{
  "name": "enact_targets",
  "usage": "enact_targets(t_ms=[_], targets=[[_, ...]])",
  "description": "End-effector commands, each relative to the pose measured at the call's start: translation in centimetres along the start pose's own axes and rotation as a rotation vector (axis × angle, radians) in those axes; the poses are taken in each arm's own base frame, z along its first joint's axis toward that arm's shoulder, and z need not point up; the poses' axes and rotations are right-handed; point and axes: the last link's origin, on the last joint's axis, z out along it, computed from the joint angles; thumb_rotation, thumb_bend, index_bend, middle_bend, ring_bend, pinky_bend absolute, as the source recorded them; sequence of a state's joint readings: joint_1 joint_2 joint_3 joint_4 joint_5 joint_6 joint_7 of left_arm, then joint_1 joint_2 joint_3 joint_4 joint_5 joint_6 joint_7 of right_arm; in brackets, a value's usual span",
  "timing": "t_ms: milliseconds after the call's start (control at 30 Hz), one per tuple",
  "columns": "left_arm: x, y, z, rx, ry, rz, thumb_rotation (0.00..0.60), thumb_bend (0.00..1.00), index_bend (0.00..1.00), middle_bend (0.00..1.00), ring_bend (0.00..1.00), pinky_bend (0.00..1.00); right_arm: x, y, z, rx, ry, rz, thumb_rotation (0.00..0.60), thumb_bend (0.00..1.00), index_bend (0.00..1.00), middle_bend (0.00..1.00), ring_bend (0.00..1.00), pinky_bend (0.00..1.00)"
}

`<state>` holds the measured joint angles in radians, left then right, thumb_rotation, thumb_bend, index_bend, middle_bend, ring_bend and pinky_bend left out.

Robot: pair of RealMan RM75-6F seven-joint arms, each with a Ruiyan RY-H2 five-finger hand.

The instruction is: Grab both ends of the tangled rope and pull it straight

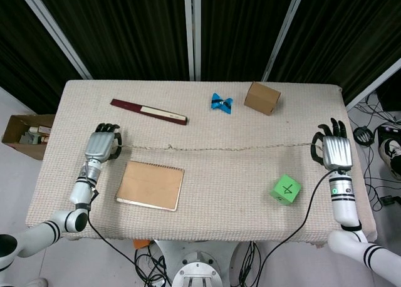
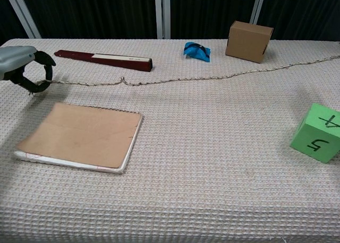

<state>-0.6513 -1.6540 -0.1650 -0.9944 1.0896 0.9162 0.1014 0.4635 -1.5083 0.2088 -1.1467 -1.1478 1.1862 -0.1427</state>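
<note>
The thin tan rope (image 1: 219,149) (image 2: 212,77) now runs almost straight across the table, with one small kink (image 2: 123,80) left of centre. My left hand (image 1: 100,145) (image 2: 24,68) pinches the rope's left end near the table's left edge. My right hand (image 1: 333,151) holds the rope's right end near the right edge; the chest view shows only the rope running off the frame there.
A brown notebook (image 1: 151,185) lies just in front of the rope. A green cube (image 1: 286,189) sits at the front right. Behind the rope are a dark red folded fan (image 1: 149,111), a blue clip (image 1: 221,103) and a cardboard box (image 1: 262,98).
</note>
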Motion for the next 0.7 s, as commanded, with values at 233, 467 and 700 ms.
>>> enact_targets(t_ms=[233,467,700], targets=[[-1.0,-1.4,0.1,0.029,-0.024,0.016,0.600,0.53,0.61,0.19,0.11,0.09,-2.2,0.9,-0.5,-0.036,-0.033,0.018,0.600,0.45,0.59,0.24,0.00,0.00],[-1.4,-1.9,0.4,0.041,-0.028,0.024,0.600,0.53,0.62,0.19,0.11,0.10,-3.3,1.4,-0.2,-0.062,-0.050,0.036,0.600,0.45,0.59,0.24,0.00,0.00],[-1.7,-2.2,0.6,0.047,-0.030,0.039,0.600,0.53,0.61,0.19,0.11,0.10,-4.5,1.5,0.0,-0.068,-0.064,0.047,0.600,0.45,0.57,0.23,0.00,0.00]])
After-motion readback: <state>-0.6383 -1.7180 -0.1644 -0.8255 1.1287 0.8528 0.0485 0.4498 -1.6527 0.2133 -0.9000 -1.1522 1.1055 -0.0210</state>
